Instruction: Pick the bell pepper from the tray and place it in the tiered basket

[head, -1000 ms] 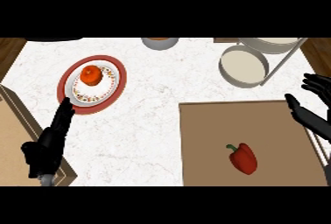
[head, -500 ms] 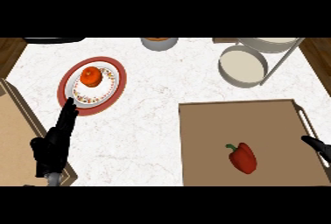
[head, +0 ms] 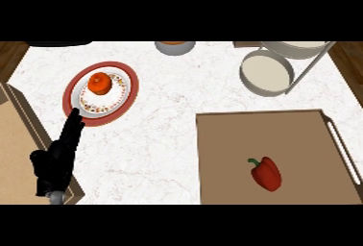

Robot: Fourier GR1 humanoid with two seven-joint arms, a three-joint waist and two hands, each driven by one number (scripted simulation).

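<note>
Fingers (head: 71, 126) of the left hand (head: 53, 166) lie straight and together, holding nothing, and their tips reach the near rim of a red plate (head: 128, 98) on the left part of the counter (head: 166, 139); the hand itself sits at the counter's near left corner.

Well apart from it, the bell pepper (head: 267, 174) lies on its side in the near half of the tray (head: 234, 137), red, its green stem turned toward the tray's left rim. It is the only thing on the tray's brown floor. The tray fills the counter's near right corner.

Just past the tray's far rim, at the far right corner, stands the tiered basket (head: 243, 74). Its lower tier is a round grey-rimmed bowl showing a pale inside, and an upper tier sits behind it at the far edge. Only the tray's floor, its far rim and a narrow strip of counter lie between pepper and basket.

On the red plate rests a smaller white plate (head: 90, 102) with a patterned border, and on that a round orange-red fruit (head: 100, 83). A grey bowl (head: 175, 47) with something orange in it is cut off at the far edge. A wooden board (head: 16, 144) runs along the counter's left edge, beside the hand.
</note>
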